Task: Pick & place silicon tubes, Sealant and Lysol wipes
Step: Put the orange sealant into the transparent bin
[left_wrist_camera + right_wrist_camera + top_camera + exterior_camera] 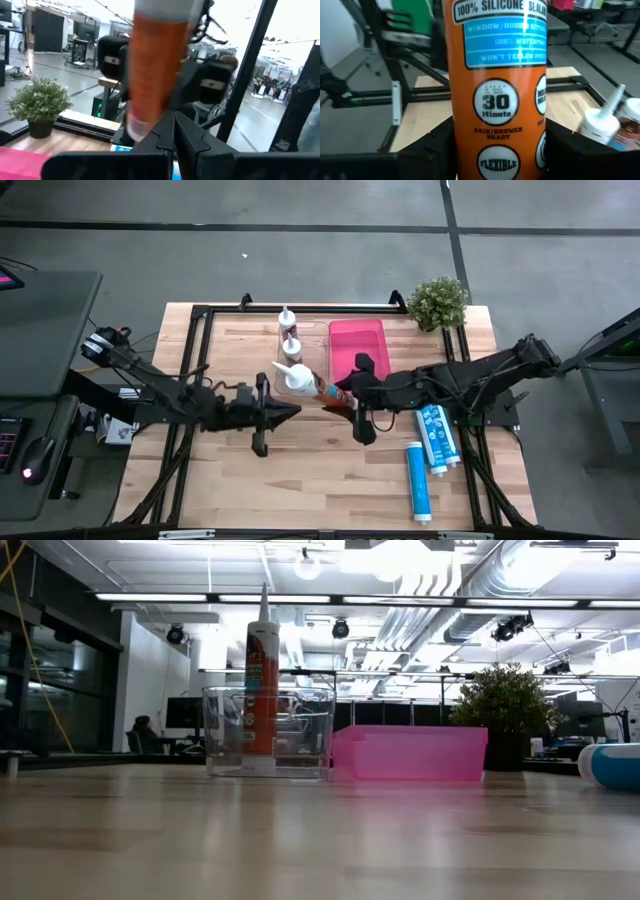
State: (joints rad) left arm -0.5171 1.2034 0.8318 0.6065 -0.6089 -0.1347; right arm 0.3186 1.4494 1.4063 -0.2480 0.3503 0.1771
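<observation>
An orange sealant tube [318, 388] is clamped between the fingers of the right gripper [352, 402], near the middle of the table [300, 470]. The tube lies tilted, its white nozzle end over the clear bin [300, 350] and its base toward the gripper. In the right wrist view the tube [496, 90] fills the frame, its label reading "100% silicone sealant", with the dark fingers [437, 145] seen at both sides of it. The right arm is stretched in from the table's right edge.

The left gripper [290, 412] is held shut, its fingers pressed together to a point just beside the held tube, with nothing in them. In the left wrist view the closed fingers [172, 137] are seen below the orange tube [157, 65], with the right arm behind it.

Two more tubes are stood upright in the clear bin; one orange tube [262, 680] is seen in it from the low view. A pink bin [357, 345] is placed just beside the clear one, on its right. A potted plant [437, 302] is set at the table's far right corner. Three blue-and-white tubes [432, 435] are laid flat on the table near the right arm.
</observation>
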